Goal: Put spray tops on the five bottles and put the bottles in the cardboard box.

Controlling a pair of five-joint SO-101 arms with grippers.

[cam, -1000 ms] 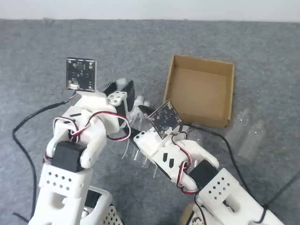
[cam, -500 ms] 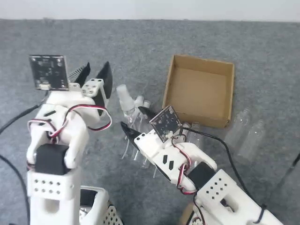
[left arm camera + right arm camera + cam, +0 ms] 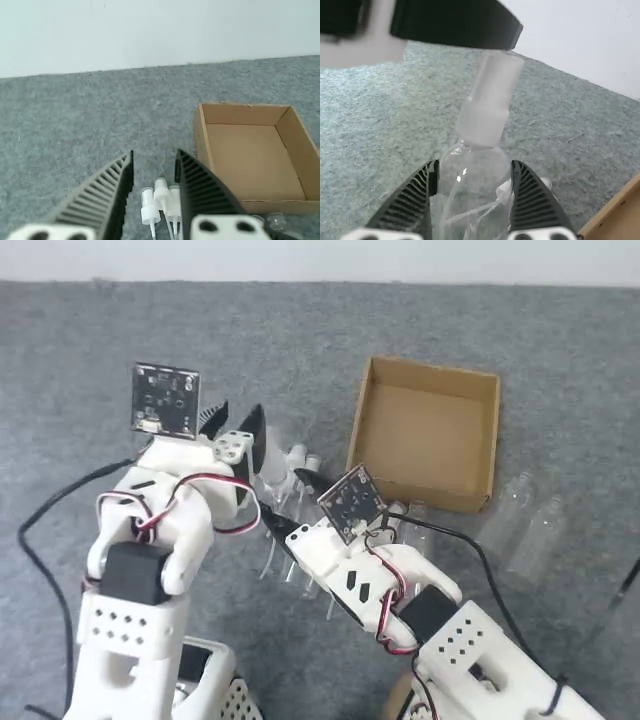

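Observation:
My right gripper (image 3: 472, 172) is shut on a clear bottle (image 3: 470, 187) that stands upright with a white spray top (image 3: 487, 95) on its neck. In the high view the right gripper (image 3: 288, 502) holds it left of the cardboard box (image 3: 420, 492). My left gripper (image 3: 238, 422) hangs open right beside the spray top (image 3: 270, 466), and one of its black fingers (image 3: 455, 22) crosses just above the top. Past the open left gripper (image 3: 154, 156), loose spray tops (image 3: 161, 192) lie on the carpet beside the cardboard box (image 3: 201, 145).
Two bare bottles (image 3: 510, 508) (image 3: 540, 538) lie right of the box, and a third (image 3: 415, 525) lies by its front wall. Grey carpet spreads to the left and beyond the box. A black cable (image 3: 45, 530) trails at the left.
The left arm swung out to the left with its jaws part open, then came back to the spray top with a slightly narrower gap. The right gripper has kept still with the bottle.

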